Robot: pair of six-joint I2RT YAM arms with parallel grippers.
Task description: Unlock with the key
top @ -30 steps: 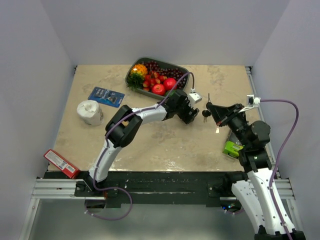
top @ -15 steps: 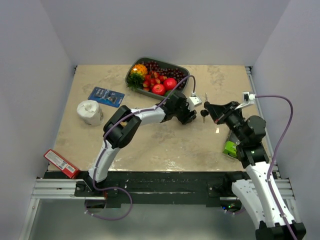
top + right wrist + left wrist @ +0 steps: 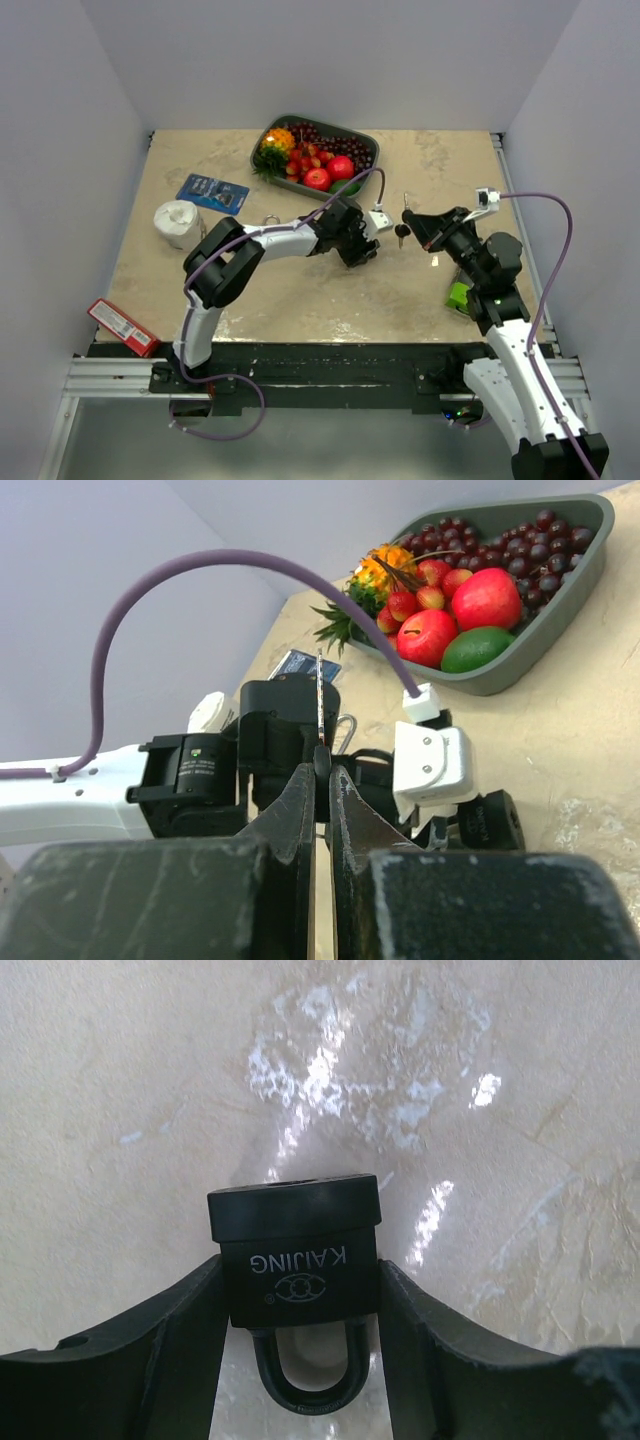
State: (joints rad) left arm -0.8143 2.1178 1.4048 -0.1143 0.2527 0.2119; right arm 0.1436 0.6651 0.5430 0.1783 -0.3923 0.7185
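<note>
A black padlock [image 3: 295,1255] marked KAIJING sits between my left gripper's [image 3: 297,1295] fingers, which are shut on its body just above the tabletop. Its shackle points back toward the camera. In the top view the left gripper [image 3: 366,250] is at the table's middle. My right gripper [image 3: 321,770] is shut on the head of the key [image 3: 320,695], whose blade sticks straight up. In the top view the right gripper [image 3: 412,230] and key [image 3: 404,215] are just right of the left gripper. The right wrist view shows the padlock [image 3: 490,825] low and right of the key.
A grey tray [image 3: 340,124] of fruit stands at the back centre. A blue packet [image 3: 212,192] and a white roll [image 3: 180,224] lie at the left. A red box [image 3: 122,327] sits at the near-left corner. A green object [image 3: 460,296] lies under the right arm.
My left gripper closed on the padlock and moved left and nearer with it. The right gripper followed to the left, still holding the key.
</note>
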